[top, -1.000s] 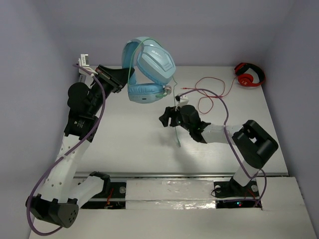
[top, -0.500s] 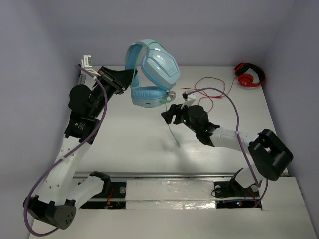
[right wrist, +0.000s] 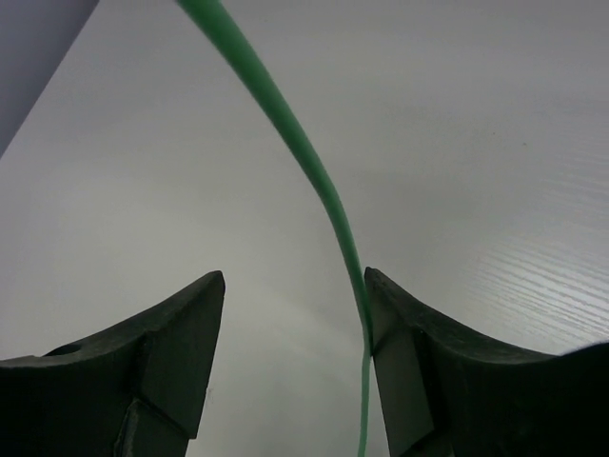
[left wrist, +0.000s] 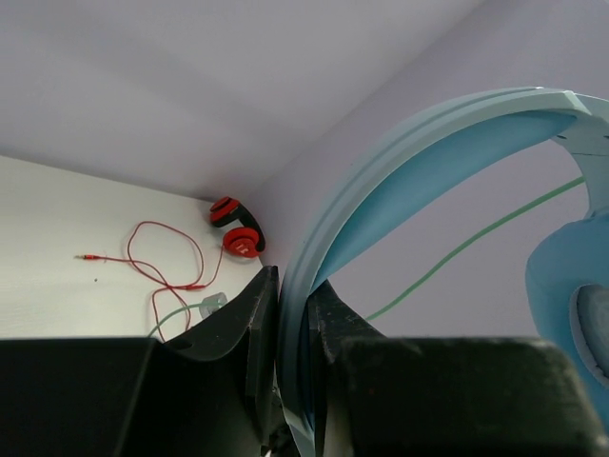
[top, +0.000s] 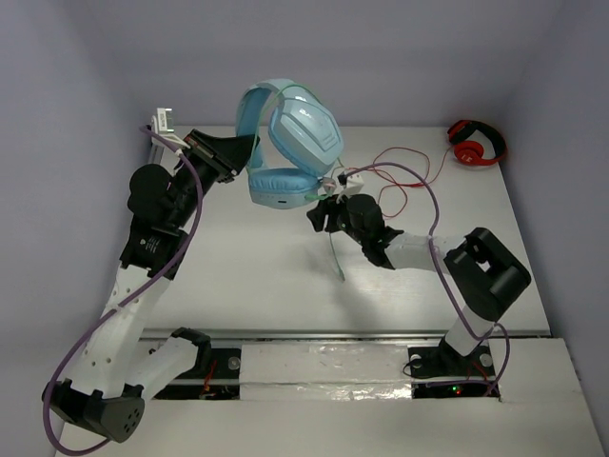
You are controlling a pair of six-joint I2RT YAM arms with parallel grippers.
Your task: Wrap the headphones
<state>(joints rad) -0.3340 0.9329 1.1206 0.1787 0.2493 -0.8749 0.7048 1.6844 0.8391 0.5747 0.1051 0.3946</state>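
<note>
Left fingers [left wrist: 236, 326] are clenched on the wide headband of the large light blue over-ear headphones [top: 293, 133], holding them aloft over the white desk [top: 238, 276]. My right fingers [right wrist: 166, 357] are closing, the thin green cable [right wrist: 319, 186] sliding against one. Over the last second they've crept up toward the lower cup, so I seem to be feeding another turn; a length dangles unwound.

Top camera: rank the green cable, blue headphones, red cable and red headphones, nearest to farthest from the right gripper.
1. Green cable: runs between the fingers of the closing right gripper.
2. Blue headphones: raised just up-left of it.
3. Red cable: on the table, behind and to the right.
4. Red headphones: far right corner.
</note>
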